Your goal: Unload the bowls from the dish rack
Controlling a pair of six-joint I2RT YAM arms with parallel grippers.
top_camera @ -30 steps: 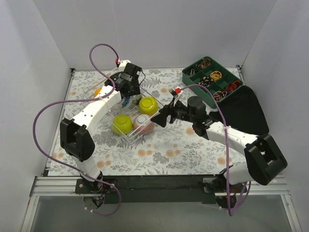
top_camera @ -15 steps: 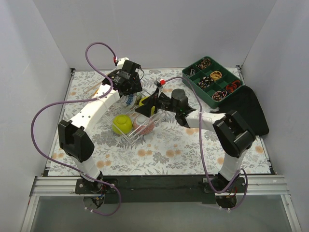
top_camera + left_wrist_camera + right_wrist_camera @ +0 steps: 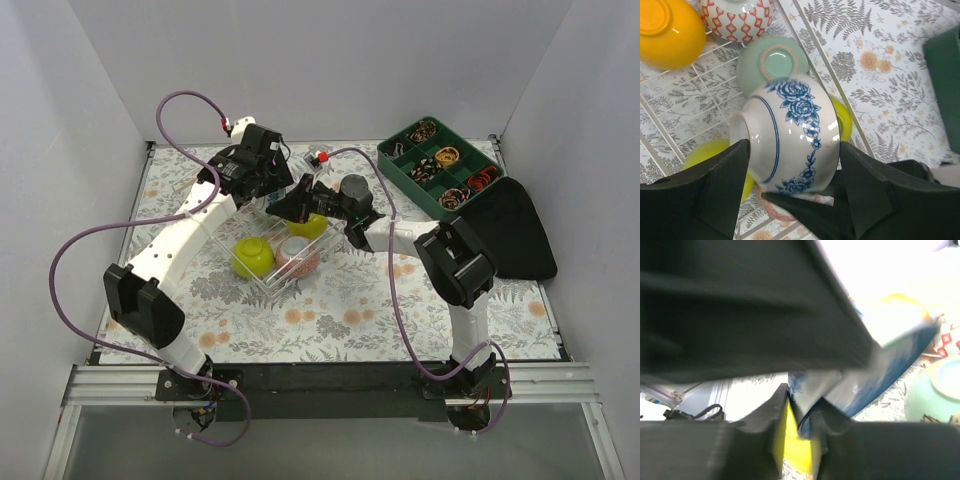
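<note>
The left tool (image 3: 792, 167) pinches a blue-white floral bowl (image 3: 790, 120), tilted on its side over the clear dish rack (image 3: 262, 278). The rack lies at 9 o'clock and holds a mint bowl (image 3: 772, 62), an orange bowl (image 3: 665, 30) and a yellow-green bowl (image 3: 253, 258). The floral-print surface (image 3: 340, 300), enclosed by white walls, carries a dark green tray (image 3: 440, 165) at 2 o'clock and a black cloth (image 3: 515, 235) at 3 o'clock. The right tool (image 3: 288, 207) reaches over the rack's 3 o'clock side, but its wrist view is blurred; its jaws are nearly shut.
</note>
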